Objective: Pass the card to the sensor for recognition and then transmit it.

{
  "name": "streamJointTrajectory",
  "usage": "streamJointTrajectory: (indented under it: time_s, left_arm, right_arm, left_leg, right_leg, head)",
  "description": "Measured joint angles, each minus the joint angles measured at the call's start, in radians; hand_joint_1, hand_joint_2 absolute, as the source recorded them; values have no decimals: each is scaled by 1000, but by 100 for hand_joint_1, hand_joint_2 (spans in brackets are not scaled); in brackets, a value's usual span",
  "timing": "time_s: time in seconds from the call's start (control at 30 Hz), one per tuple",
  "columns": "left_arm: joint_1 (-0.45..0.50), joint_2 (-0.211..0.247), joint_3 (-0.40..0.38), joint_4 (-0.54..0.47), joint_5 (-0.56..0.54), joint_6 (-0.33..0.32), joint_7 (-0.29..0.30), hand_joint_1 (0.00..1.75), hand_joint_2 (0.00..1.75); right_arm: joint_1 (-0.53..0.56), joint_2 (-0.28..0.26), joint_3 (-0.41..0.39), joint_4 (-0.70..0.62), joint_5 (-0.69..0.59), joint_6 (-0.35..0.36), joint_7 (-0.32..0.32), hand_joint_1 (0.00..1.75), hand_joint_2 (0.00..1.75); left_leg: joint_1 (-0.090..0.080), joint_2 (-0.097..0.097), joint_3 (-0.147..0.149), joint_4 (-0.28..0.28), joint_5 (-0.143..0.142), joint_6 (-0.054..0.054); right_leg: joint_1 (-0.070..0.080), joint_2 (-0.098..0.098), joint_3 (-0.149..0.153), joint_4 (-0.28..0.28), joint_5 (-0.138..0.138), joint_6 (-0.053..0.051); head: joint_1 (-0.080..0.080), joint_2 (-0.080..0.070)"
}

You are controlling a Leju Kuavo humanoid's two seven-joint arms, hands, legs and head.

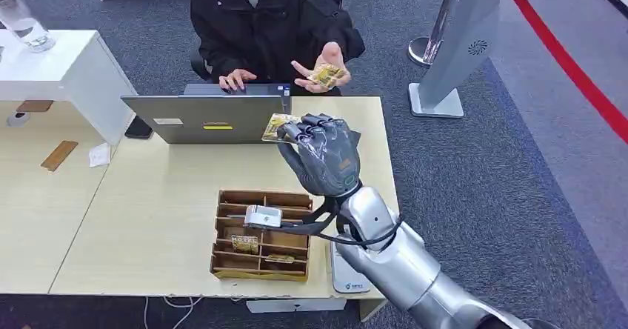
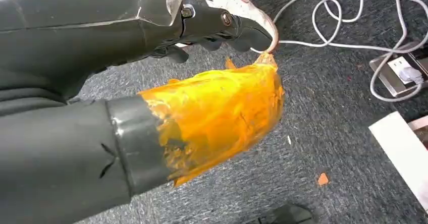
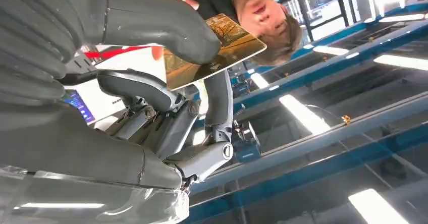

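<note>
Gold-toned and glossy, the card (image 1: pixel 275 126) sat pinched between the thumb and fingers of the right hand (image 1: pixel 323 153), raised above the worktop (image 1: pixel 148 195) just beside the back of the laptop (image 1: pixel 204 118). Across from it a seated person held out an open palm (image 1: pixel 320 68) that already carried another card. The step in hand appeared to be the handover, so the arm should carry the card forward and level, edge first toward that palm, with the pinch kept firm until the person takes hold. A wooden tray (image 1: pixel 262 233) of cards lay nearer the robot. The left hand (image 2: pixel 151 57) hung over the carpet with fingers curled in and nothing in them.
</note>
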State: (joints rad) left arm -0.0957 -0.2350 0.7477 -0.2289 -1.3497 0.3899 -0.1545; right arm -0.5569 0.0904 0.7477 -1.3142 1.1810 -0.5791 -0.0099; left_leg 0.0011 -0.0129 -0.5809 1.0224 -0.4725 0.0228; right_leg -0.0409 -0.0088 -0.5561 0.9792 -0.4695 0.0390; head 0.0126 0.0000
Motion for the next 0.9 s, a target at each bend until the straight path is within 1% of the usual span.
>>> streamJointTrajectory:
  time_s: [0.2,0.37,0.53,0.63,0.7,0.87,0.9]
  left_arm:
    - [-1,0,0,0,-1,0,0,0,0]
    - [-4,0,-8,0,-10,-10,7,0,0]
    - [-11,0,-17,0,-18,-22,12,0,0]
    - [-13,0,-26,0,-22,-24,16,0,0]
    - [-15,0,-28,0,-24,-26,18,0,0]
    - [-16,0,-35,0,-23,-32,24,0,0]
    - [-17,0,-35,0,-21,-32,25,0,0]
  right_arm:
    - [-8,6,-6,19,2,0,2,175,175]
    - [-44,13,-11,60,19,28,30,175,175]
    - [-112,29,-15,140,35,79,55,175,175]
    - [-153,42,-15,197,45,118,81,175,175]
    - [-184,51,-15,251,53,163,112,175,175]
    - [-230,62,-27,384,50,202,145,175,175]
    - [-235,64,-29,406,47,216,151,141,175]
  left_leg:
    - [0,0,0,0,0,0]
    - [0,0,0,0,0,0]
    - [0,0,0,0,1,0]
    - [0,0,0,0,1,0]
    - [0,0,0,0,1,0]
    - [0,-1,0,0,2,0]
    - [0,0,0,0,2,0]
  right_leg:
    - [0,0,0,0,0,0]
    - [0,0,0,0,0,0]
    - [0,0,0,0,1,0]
    - [0,0,0,0,1,0]
    - [0,0,0,0,1,0]
    - [0,0,0,0,1,0]
    - [0,0,0,0,1,0]
  head:
    - [0,0]
    - [0,0]
    - [0,0]
    - [0,0]
    - [0,0]
    - [0,0]
    - [0,0]
